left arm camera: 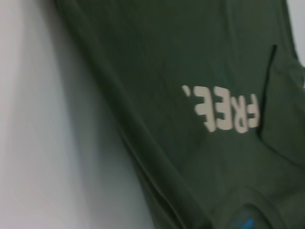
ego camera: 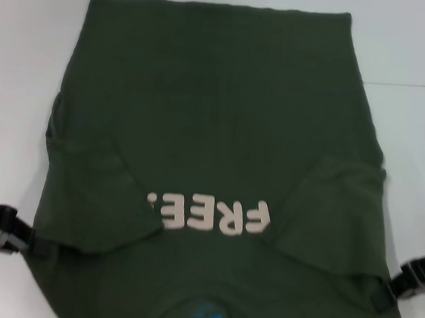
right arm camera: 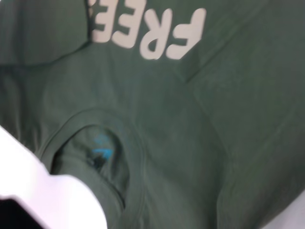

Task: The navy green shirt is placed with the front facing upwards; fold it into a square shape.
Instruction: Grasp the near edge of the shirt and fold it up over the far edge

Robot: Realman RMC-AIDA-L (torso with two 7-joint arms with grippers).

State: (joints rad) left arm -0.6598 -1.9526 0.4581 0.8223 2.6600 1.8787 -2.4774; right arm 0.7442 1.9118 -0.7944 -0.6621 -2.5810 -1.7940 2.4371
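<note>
White table (ego camera: 11, 74), navy green shirt (ego camera: 216, 115) sleeves-in; both tools' openings indiscernible at its shoulders.

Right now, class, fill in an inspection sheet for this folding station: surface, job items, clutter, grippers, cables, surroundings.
Surface: plain white table.
Job's things: dark olive-green cotton T-shirt lies front up, collar nearest the robot, both sleeves folded inward over the chest; left sleeve covers the end of the cream "FREE!" print.
Clutter: nothing seen.
Grippers: left gripper at the shirt's left shoulder edge; right gripper at the right shoulder edge.
Cables: nothing seen.
Surroundings: nothing seen beyond the table.
</note>
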